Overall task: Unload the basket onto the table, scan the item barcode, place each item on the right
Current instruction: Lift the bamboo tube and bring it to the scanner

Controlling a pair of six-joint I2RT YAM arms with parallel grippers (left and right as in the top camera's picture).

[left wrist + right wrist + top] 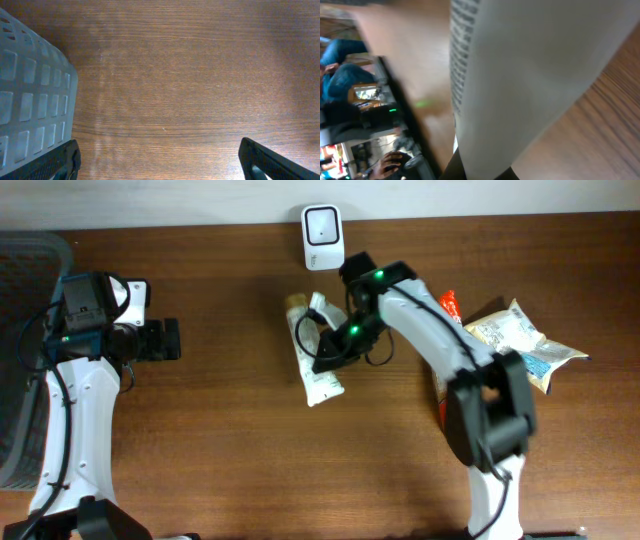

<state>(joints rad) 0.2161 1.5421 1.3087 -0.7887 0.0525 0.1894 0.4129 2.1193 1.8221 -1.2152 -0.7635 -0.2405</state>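
The item, a white tube [321, 380] with a pale yellow cap end, is held up above the brown table, below the white barcode scanner [322, 235] at the back edge. My right gripper [328, 356] is on the tube's middle. In the right wrist view the tube [530, 65] fills the frame, printed text runs along its left side, and my right gripper [481, 172] is shut on it. No barcode shows. My left gripper [166, 340] hovers far to the left, open and holding nothing, with bare wood between its fingers [160, 165].
A grey plastic basket [22, 330] stands at the left edge, beside the left gripper [30, 100]. White and blue snack bags [525, 340] and a red packet [450, 305] lie at the right, near the right arm's base.
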